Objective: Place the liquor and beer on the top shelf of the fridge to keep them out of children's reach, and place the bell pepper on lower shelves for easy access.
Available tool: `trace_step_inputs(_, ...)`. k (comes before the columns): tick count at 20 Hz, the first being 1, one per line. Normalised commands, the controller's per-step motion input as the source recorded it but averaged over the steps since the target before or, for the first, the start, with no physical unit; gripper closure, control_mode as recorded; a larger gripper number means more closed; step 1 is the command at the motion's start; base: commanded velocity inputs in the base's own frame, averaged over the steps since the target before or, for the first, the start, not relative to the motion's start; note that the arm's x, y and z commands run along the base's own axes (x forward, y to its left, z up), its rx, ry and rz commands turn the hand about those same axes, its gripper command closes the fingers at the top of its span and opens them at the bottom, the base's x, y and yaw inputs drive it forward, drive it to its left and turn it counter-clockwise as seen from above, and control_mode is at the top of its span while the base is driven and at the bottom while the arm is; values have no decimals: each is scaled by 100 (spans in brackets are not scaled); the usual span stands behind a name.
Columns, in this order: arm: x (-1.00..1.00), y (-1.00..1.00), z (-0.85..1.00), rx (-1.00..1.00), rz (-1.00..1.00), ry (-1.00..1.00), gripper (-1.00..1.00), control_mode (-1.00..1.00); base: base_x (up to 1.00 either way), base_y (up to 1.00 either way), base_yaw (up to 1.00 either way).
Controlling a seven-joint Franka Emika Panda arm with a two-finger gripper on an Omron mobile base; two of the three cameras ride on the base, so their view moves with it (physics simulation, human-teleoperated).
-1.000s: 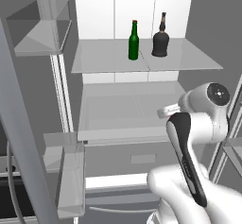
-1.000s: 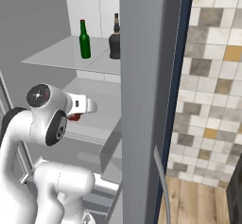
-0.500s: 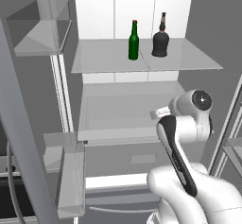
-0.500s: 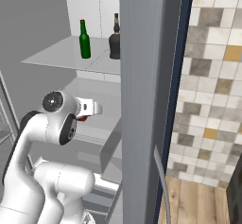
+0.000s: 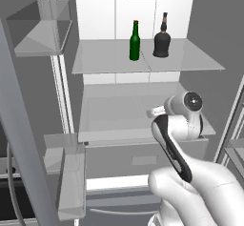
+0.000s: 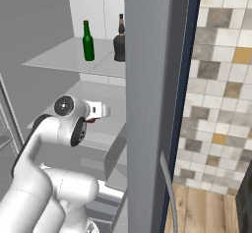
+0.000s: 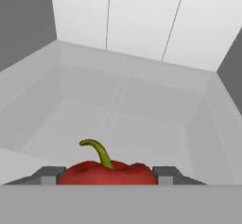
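The hand [image 7: 108, 176] is clamped on the bell pepper [image 7: 107, 172]: in the hand view the red fruit sits between the two dark fingertips [image 7: 49, 175], its curved green stem pointing up. Beyond it lie a pale grey shelf floor and the white back wall of the fridge [image 7: 142, 15]. In the right base view a bit of red shows at the hand [image 6: 96, 112], which reaches in over one of the lower shelves [image 6: 106, 138]. The beer [image 5: 135, 41] and the liquor [image 5: 162, 37] stand upright, near each other, on the top shelf [image 5: 100, 60]; the green bottle is to the left of the black one in both base views.
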Motion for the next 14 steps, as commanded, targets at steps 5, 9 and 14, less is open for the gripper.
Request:
trace_step_inputs(5,48,0,-10,0,0,4,100,-100,0,0,0)
trace_step_inputs(9,44,0,-17,0,0,4,100,-100,0,0,0)
trace_step_inputs(14,41,0,-32,0,0,1,100,-100,0,0,0)
